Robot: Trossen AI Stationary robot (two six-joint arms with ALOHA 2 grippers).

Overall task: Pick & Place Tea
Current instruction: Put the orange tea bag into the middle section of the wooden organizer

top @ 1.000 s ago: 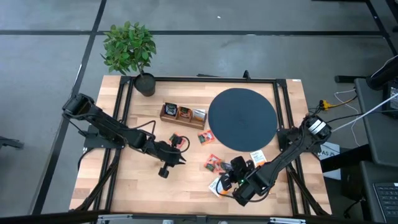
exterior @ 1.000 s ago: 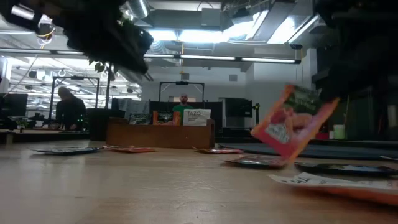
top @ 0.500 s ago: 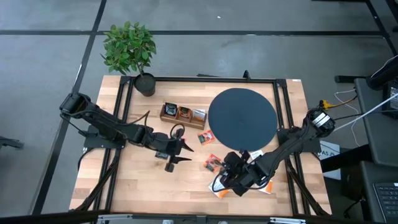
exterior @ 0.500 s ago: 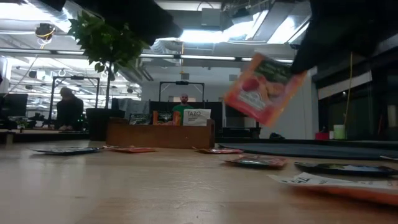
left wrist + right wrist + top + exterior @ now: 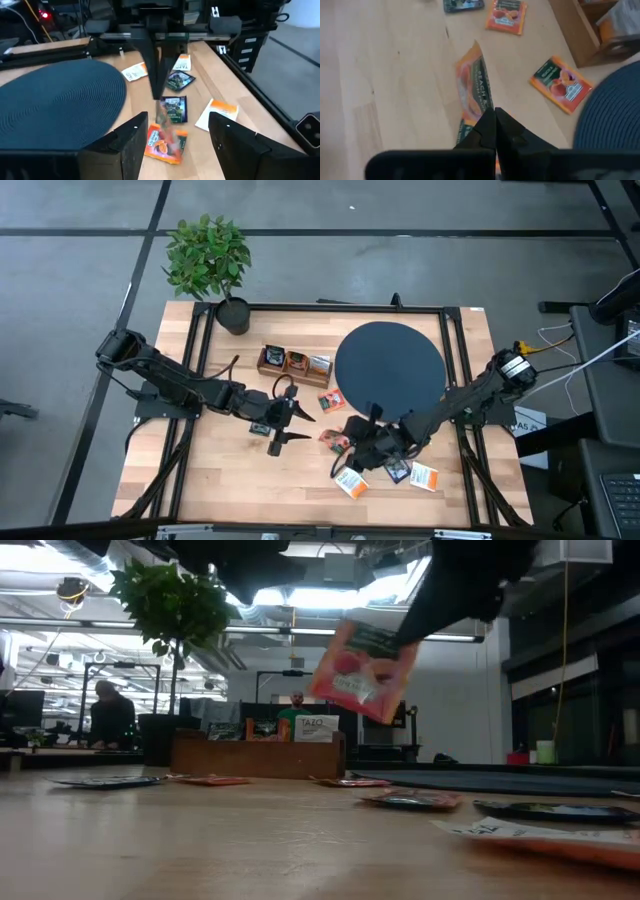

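The main risk is loss of the held sachet [image 5: 474,82]: the right gripper [image 5: 493,120] pinches this red-orange packet by one edge only, so the packet hangs tilted and clear of the table, and a sudden swing may cause it to slip or rotate out of the closed fingers. A second risk is contact between arms, since the left gripper [image 5: 291,423] waits just left of frame centre in the high view, near the right gripper's position. The right arm reaches in from the right edge, stretched low and diagonally, its gripper right of centre below the black round disc [image 5: 389,370]. The left gripper's fingers stand apart and appear empty, though the high view is coarse here. Other tea sachets lie flat in the lower centre; the wooden tray [image 5: 294,364] sits left of the disc.
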